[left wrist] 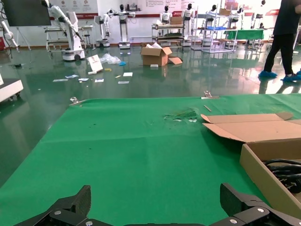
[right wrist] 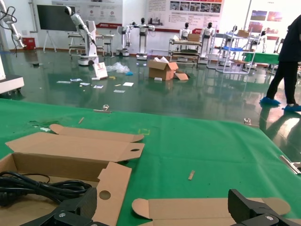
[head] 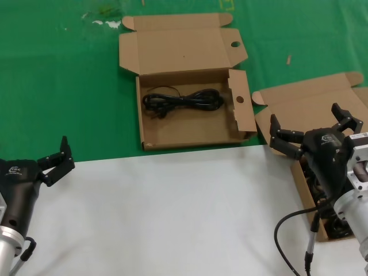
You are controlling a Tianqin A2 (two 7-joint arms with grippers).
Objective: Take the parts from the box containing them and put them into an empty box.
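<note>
Starting at the left of the head view: left gripper, black, low over the white sheet near its border with the green cloth. Fingers spread, nothing between them. The left wrist view shows both fingertips wide apart with bare green cloth ahead of them.

Centre, on the green cloth: wide shallow cardboard box, lid folded back flat and bearing a half-round notch, side flap folded outward with a round hole. Contents: one bundle of thin black cord, lying lengthwise in the far half of the tray, near the back wall. The same cord shows in the right wrist view, resting on the box floor behind the holed flap.

Right, partly on the green cloth, partly on the white sheet: second cardboard box, plain lid open and laid back. Dark cords can be seen inside it, mostly hidden by the arm; their number cannot be told.

Right gripper, black, poised above this second box. Fingers parted wide, grasping nothing. A thick black robot cable loops from the right arm over the white sheet.
</note>
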